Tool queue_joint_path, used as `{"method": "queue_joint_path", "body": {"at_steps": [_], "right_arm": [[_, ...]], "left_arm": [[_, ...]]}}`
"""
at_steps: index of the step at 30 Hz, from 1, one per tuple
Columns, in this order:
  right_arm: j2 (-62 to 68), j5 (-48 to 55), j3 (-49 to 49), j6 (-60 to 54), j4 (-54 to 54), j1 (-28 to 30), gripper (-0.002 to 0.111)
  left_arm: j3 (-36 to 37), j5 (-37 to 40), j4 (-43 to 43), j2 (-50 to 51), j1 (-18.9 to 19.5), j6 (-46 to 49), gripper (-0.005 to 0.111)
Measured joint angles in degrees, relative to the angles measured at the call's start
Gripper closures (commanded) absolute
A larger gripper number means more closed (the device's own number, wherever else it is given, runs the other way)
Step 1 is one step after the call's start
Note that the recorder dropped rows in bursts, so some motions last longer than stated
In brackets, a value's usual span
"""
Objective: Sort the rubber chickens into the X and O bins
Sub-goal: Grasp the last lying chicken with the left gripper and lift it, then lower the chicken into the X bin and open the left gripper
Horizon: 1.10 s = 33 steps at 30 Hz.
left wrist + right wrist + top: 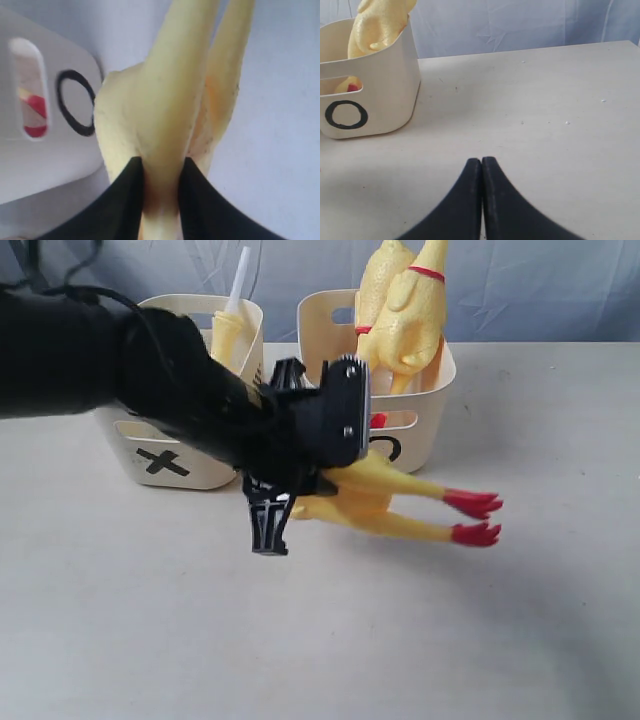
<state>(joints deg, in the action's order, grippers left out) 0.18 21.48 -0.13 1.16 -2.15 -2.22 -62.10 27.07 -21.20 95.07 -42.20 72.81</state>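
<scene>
A yellow rubber chicken (395, 502) hangs level above the table in front of the O bin (425, 425), its red feet pointing right. My left gripper (318, 486) is shut on its narrow end, and the left wrist view shows the body (165, 100) squeezed between both black fingers (125, 200). Two large chickens (402, 310) with red bands stand head-up in the O bin (375, 90). Inside the X bin (205, 455) rests a small chicken with a white tube (230, 325). My right gripper (481, 161) is shut on nothing, held back toward the front of the table.
The two cream bins stand side by side at the back of the pale table (330, 640), before a blue-grey cloth backdrop (540, 285). The black left arm (90, 360) reaches across in front of the X bin. The O bin (55, 150) sits close beside the held chicken.
</scene>
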Motion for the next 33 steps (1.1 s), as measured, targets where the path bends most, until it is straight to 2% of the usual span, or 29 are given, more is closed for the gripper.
{"method": "queue_joint_path", "body": {"at_steps": [4,7,11,16,19,20,24,26,28,33], "right_arm": [[0.0,0.0,0.0,0.0,0.0,0.0,0.108],[0.0,0.0,0.0,0.0,0.0,0.0,0.108],[0.0,0.0,0.0,0.0,0.0,0.0,0.108],[0.0,0.0,0.0,0.0,0.0,0.0,0.108],[0.0,0.0,0.0,0.0,0.0,0.0,0.108],[0.0,0.0,0.0,0.0,0.0,0.0,0.108],[0.0,0.0,0.0,0.0,0.0,0.0,0.108],[0.0,0.0,0.0,0.0,0.0,0.0,0.108],[0.0,0.0,0.0,0.0,0.0,0.0,0.108],[0.0,0.0,0.0,0.0,0.0,0.0,0.108]], "left_arm": [[0.0,-0.48,-5.42,-6.14,0.0,-0.13,0.106],[0.0,-5.44,-6.09,-9.84,0.1,-1.25,0.106],[0.0,-19.71,-7.45,-11.29,3.47,-6.97,0.106],[0.0,-42.04,-19.49,-9.16,11.36,-22.39,0.104],[0.0,-49.15,-22.78,-7.54,15.69,-27.43,0.087],[0.0,-49.41,-23.19,-7.08,16.63,-27.86,0.076],[0.0,-44.21,-23.34,-5.94,19.55,-28.92,0.026],[0.0,-39.96,-22.43,-5.82,20.34,-28.92,0.011],[0.0,-37.41,-21.4,-5.73,20.61,-28.92,0.003],[0.0,-36.63,-17.26,-5.83,20.61,-28.41,0.001]]}}
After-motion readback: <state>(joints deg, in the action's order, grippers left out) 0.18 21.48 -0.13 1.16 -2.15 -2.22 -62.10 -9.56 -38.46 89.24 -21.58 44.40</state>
